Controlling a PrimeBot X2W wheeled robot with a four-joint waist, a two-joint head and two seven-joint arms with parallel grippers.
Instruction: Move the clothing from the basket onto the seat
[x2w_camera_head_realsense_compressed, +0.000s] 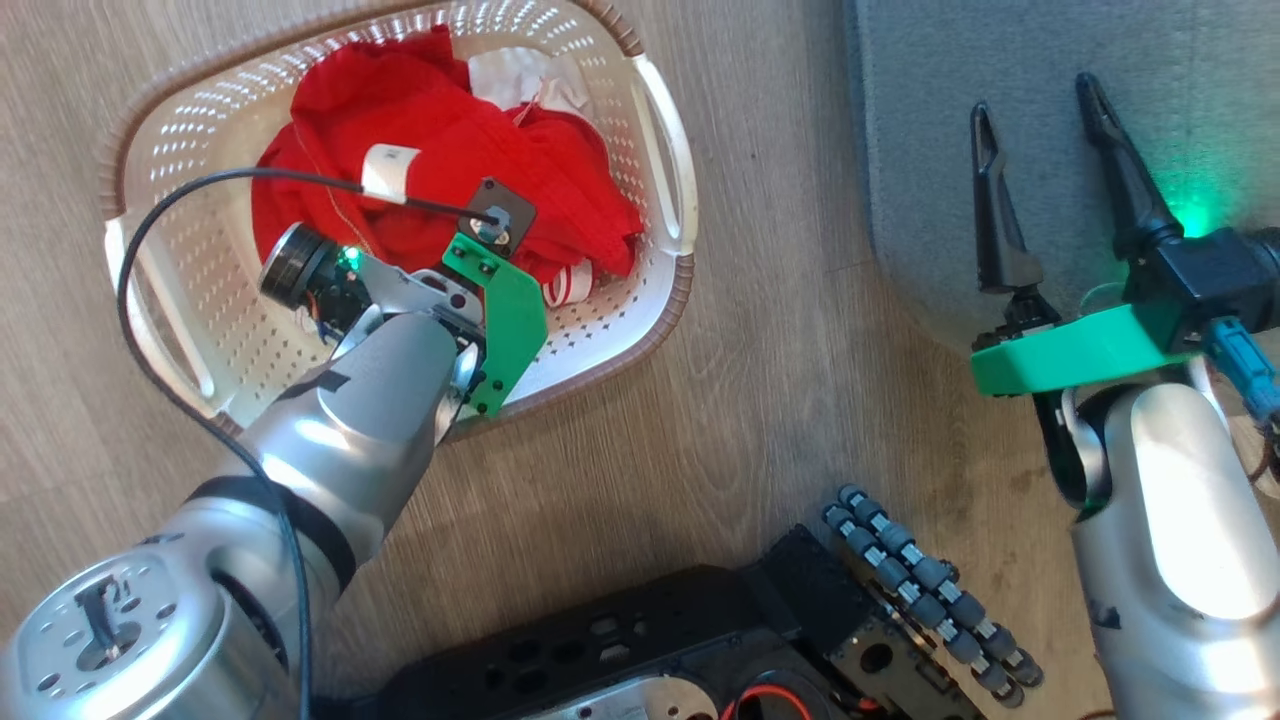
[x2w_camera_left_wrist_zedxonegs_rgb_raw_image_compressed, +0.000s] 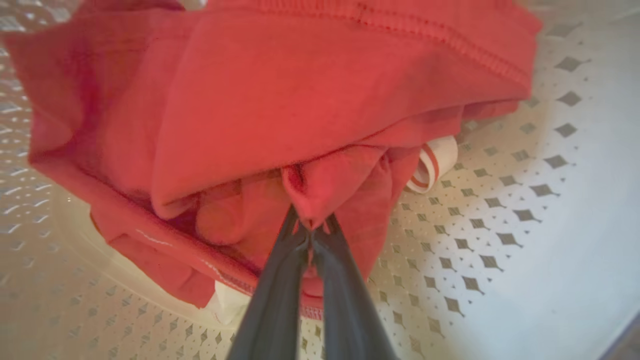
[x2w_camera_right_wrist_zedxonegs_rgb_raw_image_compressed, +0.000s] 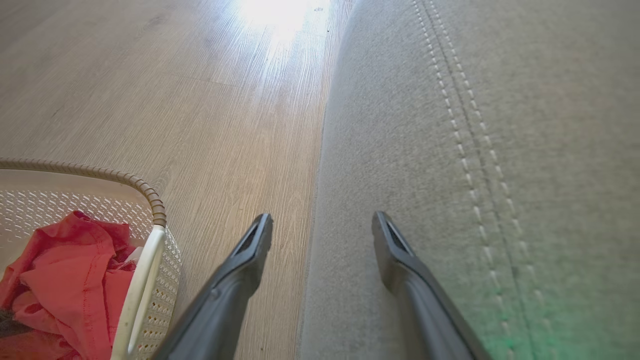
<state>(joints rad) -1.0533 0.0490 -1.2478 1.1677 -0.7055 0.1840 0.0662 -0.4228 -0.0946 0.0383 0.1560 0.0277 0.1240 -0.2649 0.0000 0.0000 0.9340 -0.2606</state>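
Observation:
The clothing (x2w_camera_head_realsense_compressed: 400, 105) is a heap of bright red fabric with white trim lying in the cream perforated basket (x2w_camera_head_realsense_compressed: 200, 130) on the floor. My left arm reaches down into the basket, its wrist over the heap. In the left wrist view my left gripper (x2w_camera_left_wrist_zedxonegs_rgb_raw_image_compressed: 312, 227) is shut on a fold of the red clothing (x2w_camera_left_wrist_zedxonegs_rgb_raw_image_compressed: 300, 100), just above the basket's floor (x2w_camera_left_wrist_zedxonegs_rgb_raw_image_compressed: 500, 225). My right gripper (x2w_camera_head_realsense_compressed: 1033, 95) stands open with nothing in it above the grey-blue seat (x2w_camera_head_realsense_compressed: 1180, 100). Its fingers straddle the seat's edge (x2w_camera_right_wrist_zedxonegs_rgb_raw_image_compressed: 500, 150), and the right gripper (x2w_camera_right_wrist_zedxonegs_rgb_raw_image_compressed: 322, 217) has the basket (x2w_camera_right_wrist_zedxonegs_rgb_raw_image_compressed: 152, 202) to its left.
Wood-look floor (x2w_camera_head_realsense_compressed: 780, 380) lies between basket and seat. My black base (x2w_camera_head_realsense_compressed: 650, 640) and a roller wheel (x2w_camera_head_realsense_compressed: 930, 590) sit along the bottom of the head view. A black cable (x2w_camera_head_realsense_compressed: 180, 200) loops from my left wrist over the basket's left side.

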